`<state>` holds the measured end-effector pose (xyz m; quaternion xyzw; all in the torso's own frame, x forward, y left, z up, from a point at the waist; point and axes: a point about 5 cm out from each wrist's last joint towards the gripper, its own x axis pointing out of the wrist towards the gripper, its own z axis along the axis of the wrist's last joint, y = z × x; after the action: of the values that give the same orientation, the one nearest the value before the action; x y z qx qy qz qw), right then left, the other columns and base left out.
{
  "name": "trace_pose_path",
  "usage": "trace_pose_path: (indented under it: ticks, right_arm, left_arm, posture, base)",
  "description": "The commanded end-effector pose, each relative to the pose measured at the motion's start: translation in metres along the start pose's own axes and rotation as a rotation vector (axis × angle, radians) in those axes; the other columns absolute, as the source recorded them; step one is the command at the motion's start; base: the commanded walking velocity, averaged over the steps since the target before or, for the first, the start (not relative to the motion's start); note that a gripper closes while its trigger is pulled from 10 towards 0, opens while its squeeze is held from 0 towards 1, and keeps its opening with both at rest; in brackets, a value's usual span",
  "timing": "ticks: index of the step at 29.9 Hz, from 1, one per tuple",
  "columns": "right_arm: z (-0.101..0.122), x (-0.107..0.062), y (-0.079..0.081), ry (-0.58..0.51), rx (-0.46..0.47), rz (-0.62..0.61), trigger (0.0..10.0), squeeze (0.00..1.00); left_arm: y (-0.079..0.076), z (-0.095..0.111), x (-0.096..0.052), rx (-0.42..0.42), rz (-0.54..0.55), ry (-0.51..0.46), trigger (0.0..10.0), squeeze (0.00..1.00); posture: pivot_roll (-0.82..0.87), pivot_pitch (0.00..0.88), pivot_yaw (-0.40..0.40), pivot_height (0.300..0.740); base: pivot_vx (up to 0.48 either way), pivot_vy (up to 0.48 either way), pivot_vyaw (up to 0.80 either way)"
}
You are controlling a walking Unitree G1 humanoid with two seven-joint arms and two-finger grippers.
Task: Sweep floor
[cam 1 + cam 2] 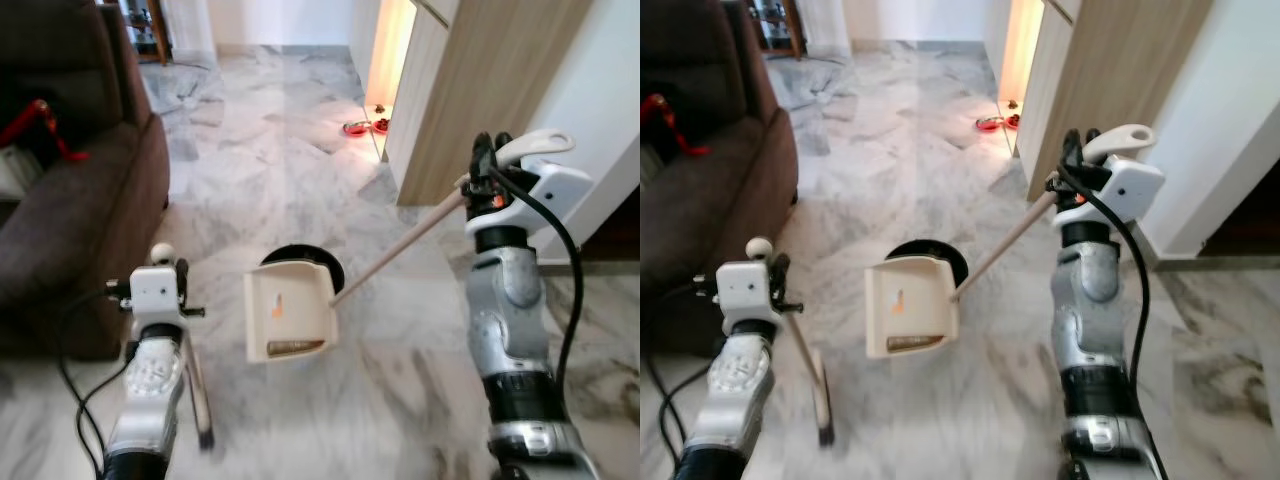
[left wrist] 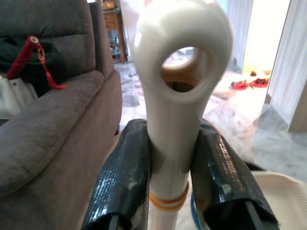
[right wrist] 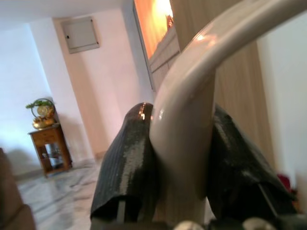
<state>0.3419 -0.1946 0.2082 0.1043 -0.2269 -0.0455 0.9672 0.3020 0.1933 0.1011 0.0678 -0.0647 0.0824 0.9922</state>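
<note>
A cream dustpan (image 1: 289, 312) is held up off the marble floor ahead of me, its long handle (image 1: 400, 250) slanting up to my right gripper (image 1: 487, 160), which is shut on the handle's curved top (image 3: 192, 110). My left gripper (image 1: 168, 268) is shut on the cream broom handle (image 2: 180, 96), whose looped end sticks up between the black fingers (image 2: 125, 182). The broom's stick (image 1: 196, 385) runs down to the floor by my left side. A dark round object (image 1: 318, 262) lies behind the dustpan.
A brown sofa (image 1: 80, 190) with a red strap (image 1: 40, 118) stands at the left. At the right rise a wooden cabinet (image 1: 480, 90) and a white wall. Red bowls (image 1: 365, 127) sit on the floor by the cabinet. Open marble floor stretches ahead.
</note>
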Motion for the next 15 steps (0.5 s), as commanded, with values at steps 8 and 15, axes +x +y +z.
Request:
trace_pose_path:
  ticks: [8, 15]
  right_arm:
    - [0.0167, 0.0078, 0.0120, -0.082, 0.034, 0.033, 10.0, 0.00]
    - [0.0231, 0.0109, 0.0114, -0.107, 0.033, 0.028, 10.0, 0.00]
  left_arm:
    - [0.0047, 0.0113, 0.0046, -0.003, 0.018, -0.060, 10.0, 0.00]
    - [0.0043, 0.0109, 0.0047, -0.004, 0.017, -0.059, 10.0, 0.00]
  posture:
    - [0.09, 0.000, -0.062, 0.740]
    - [0.09, 0.000, -0.065, 0.740]
  base:
    - [0.350, 0.000, 0.00]
    - [0.351, 0.000, 0.00]
